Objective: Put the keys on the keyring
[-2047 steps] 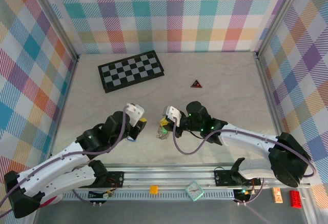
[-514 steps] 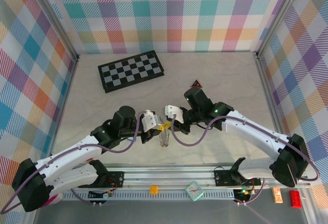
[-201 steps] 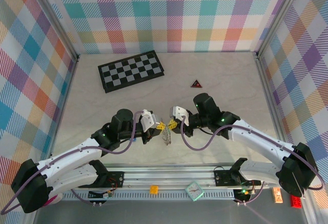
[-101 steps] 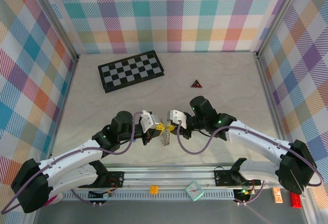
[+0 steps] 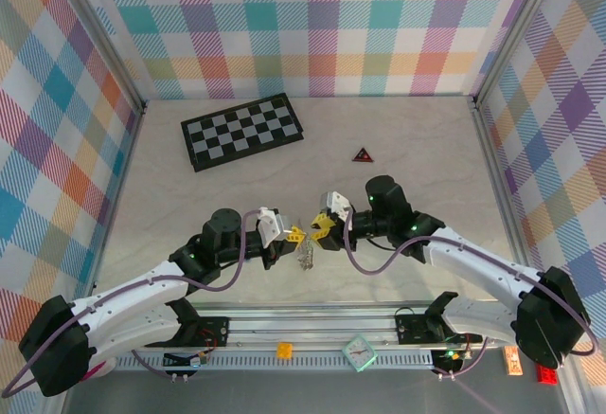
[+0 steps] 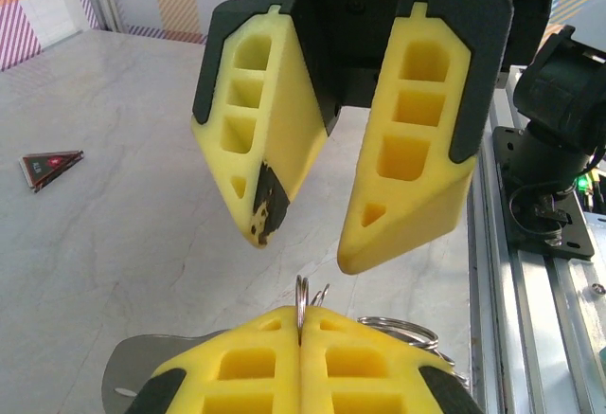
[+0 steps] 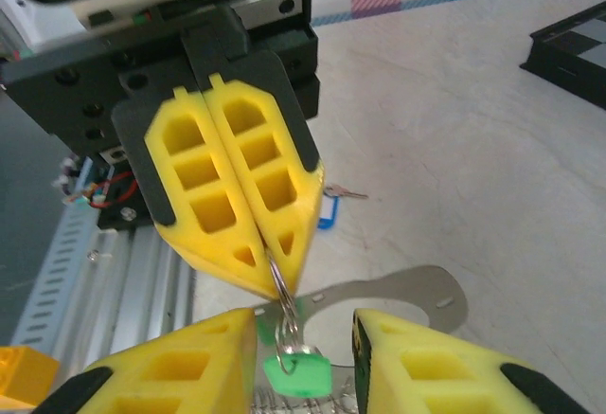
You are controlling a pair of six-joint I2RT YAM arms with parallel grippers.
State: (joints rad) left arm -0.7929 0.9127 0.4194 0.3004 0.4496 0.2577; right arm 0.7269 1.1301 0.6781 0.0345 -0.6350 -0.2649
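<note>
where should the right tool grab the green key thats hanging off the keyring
By its green plastic head: the green key dangles below the keyring, which the left tool pinches shut. Come from opposite the left tool, where the open right tool straddles it. The head's broad face is toward that wrist camera, so the fingers would probably meet its narrow edges.

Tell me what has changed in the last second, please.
The right claw opened beside the keyring. The left claw stayed shut on the keyring, the green key hanging from it. The checkerboard and the red triangle did not move.
</note>
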